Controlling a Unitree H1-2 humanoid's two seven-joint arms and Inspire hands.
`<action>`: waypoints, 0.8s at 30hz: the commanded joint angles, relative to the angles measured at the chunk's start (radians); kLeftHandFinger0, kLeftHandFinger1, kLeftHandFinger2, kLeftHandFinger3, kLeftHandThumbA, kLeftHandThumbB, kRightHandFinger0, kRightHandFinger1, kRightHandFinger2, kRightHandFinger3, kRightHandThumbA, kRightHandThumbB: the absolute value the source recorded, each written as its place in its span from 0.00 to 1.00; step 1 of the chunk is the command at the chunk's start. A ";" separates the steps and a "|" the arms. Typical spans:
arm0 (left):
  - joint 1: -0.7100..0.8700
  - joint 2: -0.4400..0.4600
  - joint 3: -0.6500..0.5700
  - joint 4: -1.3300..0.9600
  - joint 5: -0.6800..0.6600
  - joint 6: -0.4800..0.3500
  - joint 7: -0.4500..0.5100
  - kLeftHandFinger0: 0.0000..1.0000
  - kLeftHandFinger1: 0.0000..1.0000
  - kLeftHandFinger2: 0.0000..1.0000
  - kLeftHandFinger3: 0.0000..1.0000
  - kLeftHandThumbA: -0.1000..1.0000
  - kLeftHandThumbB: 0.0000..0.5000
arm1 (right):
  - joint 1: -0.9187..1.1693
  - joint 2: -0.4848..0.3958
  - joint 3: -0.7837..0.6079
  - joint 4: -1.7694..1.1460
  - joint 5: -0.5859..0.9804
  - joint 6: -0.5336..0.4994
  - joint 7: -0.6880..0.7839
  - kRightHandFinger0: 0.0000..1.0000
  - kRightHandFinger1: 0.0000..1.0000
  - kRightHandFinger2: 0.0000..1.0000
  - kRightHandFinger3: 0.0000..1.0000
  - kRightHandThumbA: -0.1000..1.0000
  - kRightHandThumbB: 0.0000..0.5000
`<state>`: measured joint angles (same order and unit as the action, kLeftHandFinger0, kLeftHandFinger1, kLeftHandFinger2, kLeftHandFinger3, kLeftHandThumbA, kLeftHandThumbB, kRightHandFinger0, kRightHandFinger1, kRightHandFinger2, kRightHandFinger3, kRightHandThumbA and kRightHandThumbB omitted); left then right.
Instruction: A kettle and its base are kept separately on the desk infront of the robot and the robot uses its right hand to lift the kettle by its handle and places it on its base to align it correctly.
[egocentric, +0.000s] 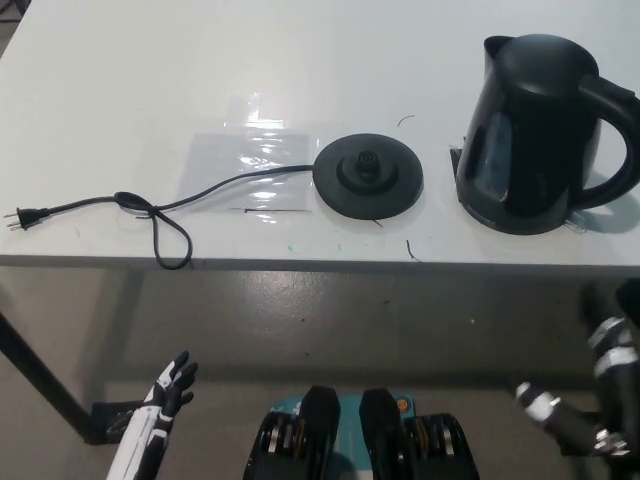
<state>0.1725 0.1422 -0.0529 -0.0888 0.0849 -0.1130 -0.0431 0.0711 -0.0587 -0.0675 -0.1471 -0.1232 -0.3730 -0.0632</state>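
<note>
Right hand (600, 415) is raised slightly above counter (120, 80) height, its grip seemingly unclear; kettle (535, 130) stands right of base (367, 175), untouched: reaching for the handle (620, 140) comes next

Down at the lower left, the white left robot hand with black fingers (168, 392) hung low on its slim white forearm, held below the near edge of the surface, fingers straight, spread slightly apart and pointing up, holding nothing. Over at the lower right, the black right robot hand with silvery metal fittings (590, 405) sat low at the frame's edge, blurred and partly cut off; its fingers couldn't be read.
</note>
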 joint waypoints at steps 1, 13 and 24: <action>-0.001 0.003 -0.010 -0.025 0.013 -0.049 -0.010 1.00 1.00 1.00 1.00 1.00 0.35 | -0.075 -0.043 -0.053 -0.092 -0.002 0.004 -0.023 1.00 1.00 1.00 1.00 1.00 0.47; -0.030 0.006 -0.028 -0.008 0.021 -0.038 -0.017 1.00 1.00 1.00 1.00 1.00 0.30 | -0.276 -0.130 -0.176 -0.087 0.156 0.191 -0.011 1.00 1.00 1.00 1.00 1.00 0.40; -0.030 0.012 -0.037 -0.009 0.028 -0.041 -0.016 1.00 1.00 1.00 1.00 1.00 0.22 | -0.390 -0.180 -0.205 0.122 0.221 0.183 0.011 1.00 1.00 1.00 1.00 1.00 0.63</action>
<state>0.1497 0.1422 -0.0883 -0.0844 0.1054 -0.1176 -0.0437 -0.2629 -0.2151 -0.2613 -0.0543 0.0508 -0.1969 -0.0610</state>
